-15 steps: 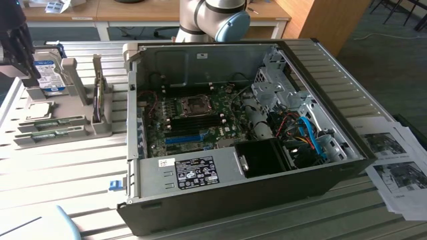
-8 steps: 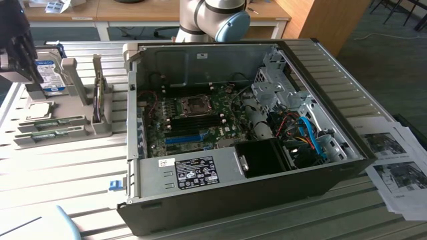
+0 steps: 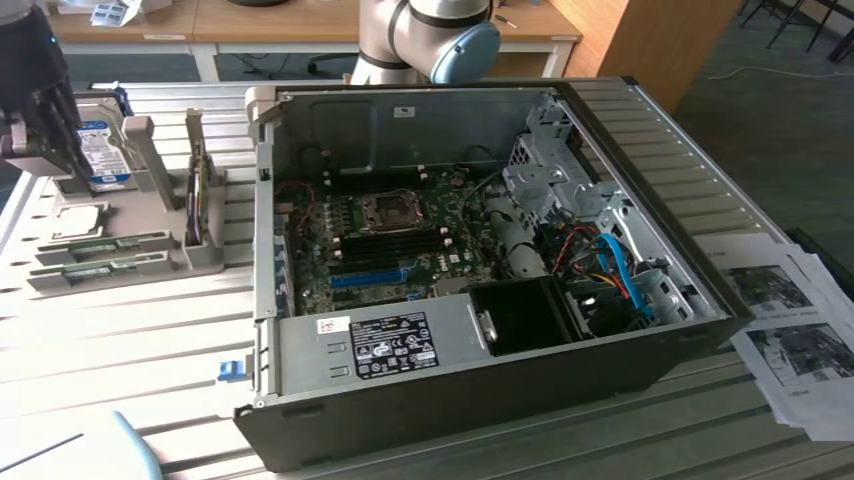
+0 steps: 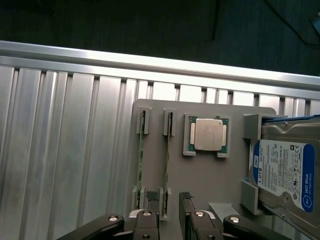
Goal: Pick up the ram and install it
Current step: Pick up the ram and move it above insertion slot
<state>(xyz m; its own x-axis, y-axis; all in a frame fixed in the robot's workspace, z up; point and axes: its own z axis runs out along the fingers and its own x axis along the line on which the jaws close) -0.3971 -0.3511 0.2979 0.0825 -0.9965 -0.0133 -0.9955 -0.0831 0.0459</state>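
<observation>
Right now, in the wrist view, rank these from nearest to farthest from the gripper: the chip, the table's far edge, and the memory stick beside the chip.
1. Memory stick, lined up between the fingers of the open gripper.
2. Chip, in its holder beside that stick, toward the hard drive.
3. Table edge, past the grey tray.

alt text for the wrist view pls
The open gripper sits over a grey holder, its fingertips either side of one end of a ram stick. A second ram stick, a silver CPU chip and a blue-labelled hard drive share the holder on a slatted metal table.
</observation>
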